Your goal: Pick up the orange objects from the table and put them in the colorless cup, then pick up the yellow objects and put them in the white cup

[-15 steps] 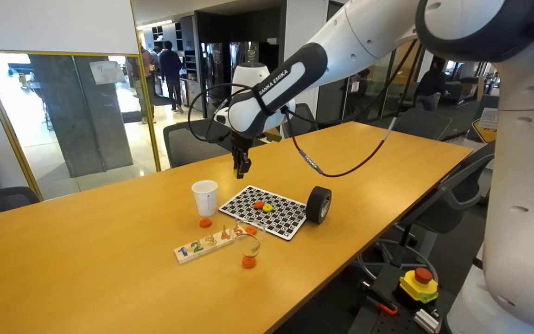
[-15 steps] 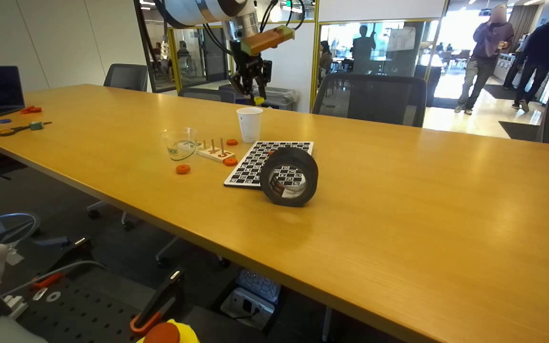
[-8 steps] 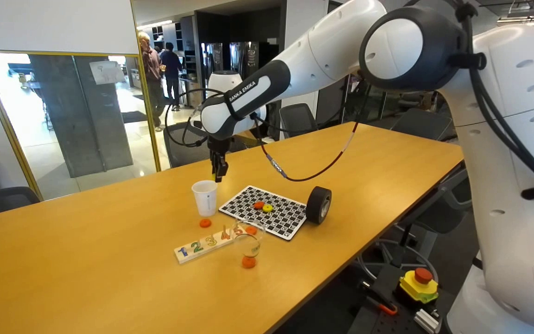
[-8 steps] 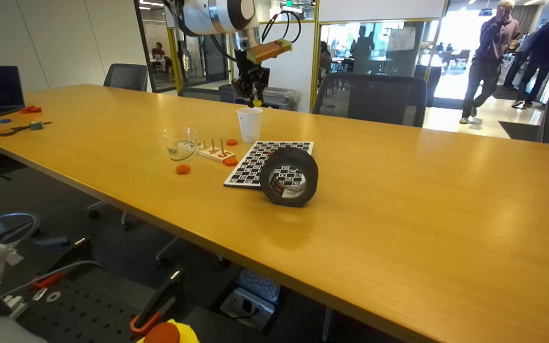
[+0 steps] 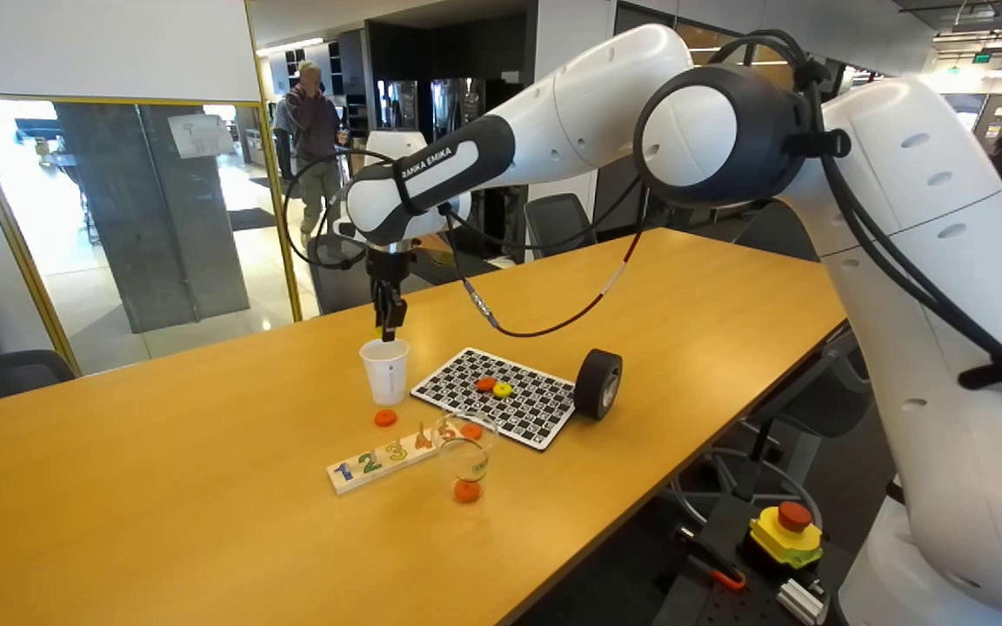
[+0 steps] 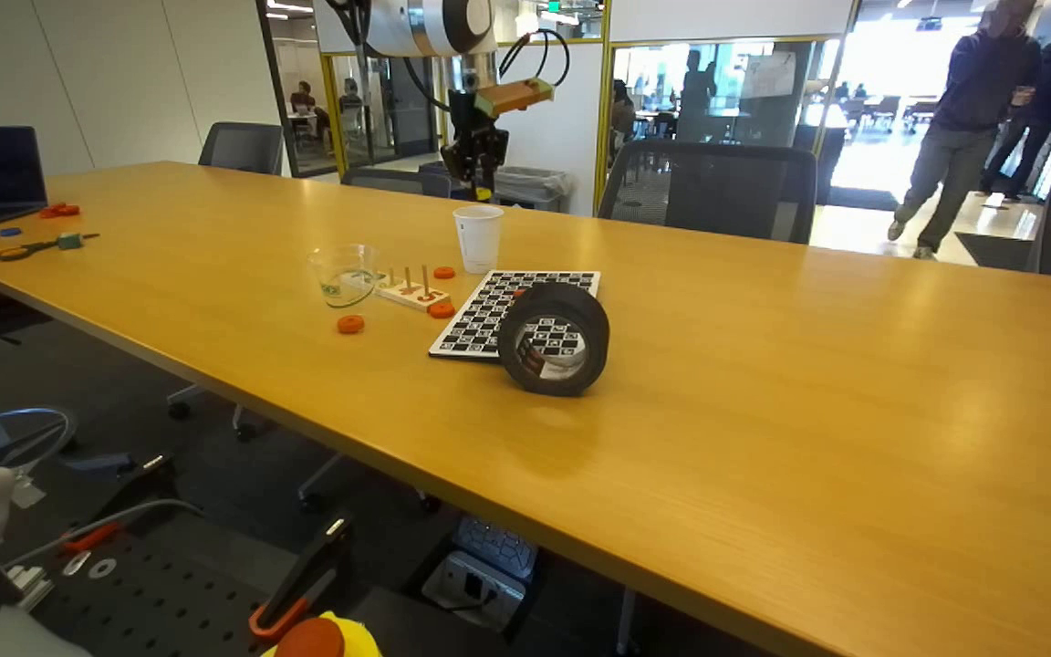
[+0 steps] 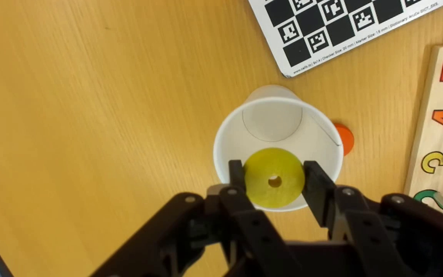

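Wrist view: the claw (image 7: 274, 175) pinches a yellow disc (image 7: 270, 163), hiding part of the white cup (image 7: 271, 123).

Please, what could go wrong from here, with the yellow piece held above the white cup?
In the wrist view, the yellow piece appears close to one edge of the white cup; if released now, it might hit that edge and fall outside.
The jaws also overlap the cup's outline there, so lowering them may tip it.
Orange pieces lie outside the colorless cup, so dropping a yellow one first could break the requested order.
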